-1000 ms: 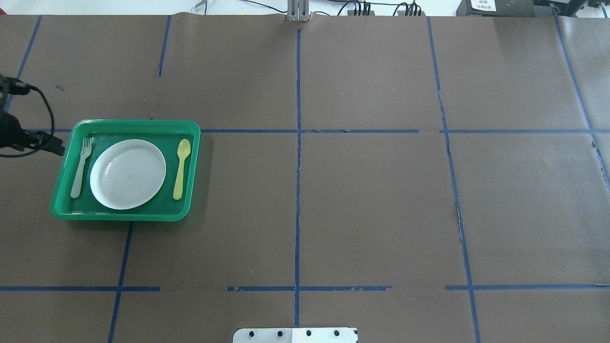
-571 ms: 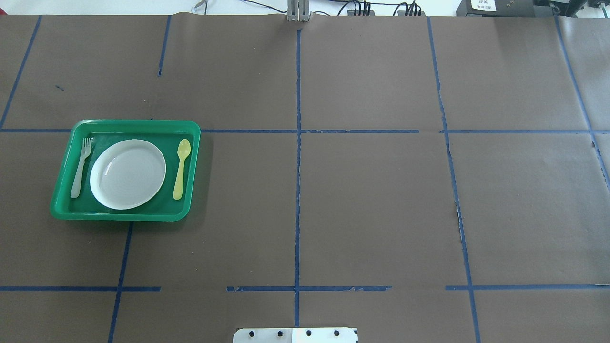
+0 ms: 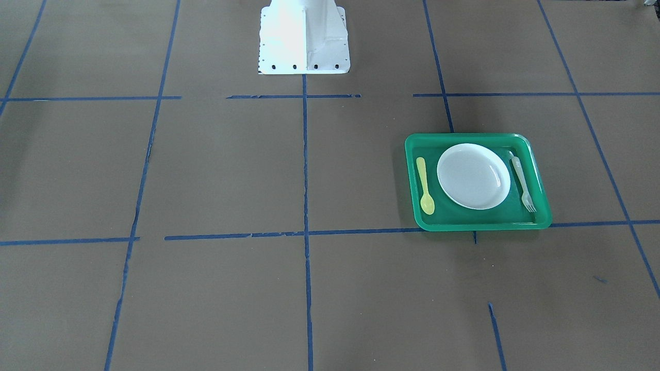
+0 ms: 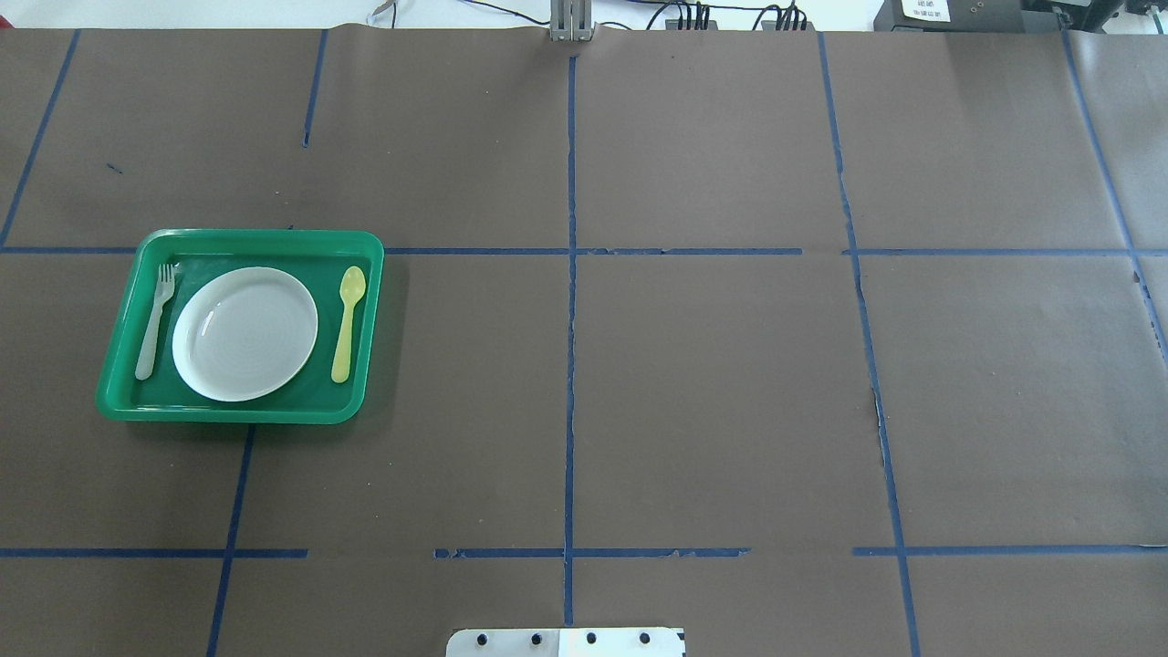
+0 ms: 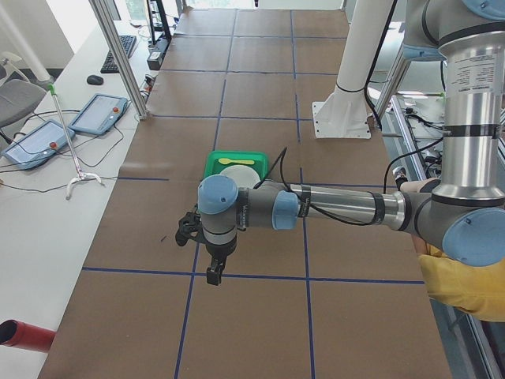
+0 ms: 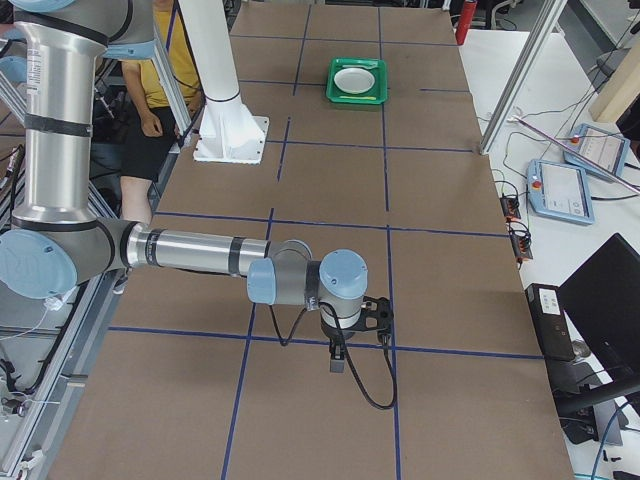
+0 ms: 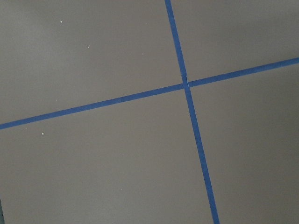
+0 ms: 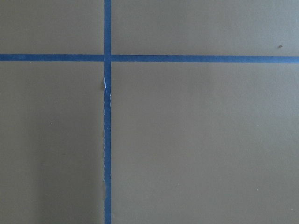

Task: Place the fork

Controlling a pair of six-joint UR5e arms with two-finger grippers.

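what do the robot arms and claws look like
The left arm and right arm are silver tubes with pale blue joint caps. The left claw and right claw are small and black, each trailing a black cable.

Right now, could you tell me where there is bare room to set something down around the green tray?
Inside the green tray it is crowded: fork, white plate and yellow spoon fill the floor side by side. Bare table lies between the tray's spoon-side rim and the centre blue tape line.

Overhead: fork [image 4: 155, 321] hemmed by tray wall [image 4: 119, 324] at 9 o'clock, plate [image 4: 245, 333] at 3; narrow slots both sides, top open.
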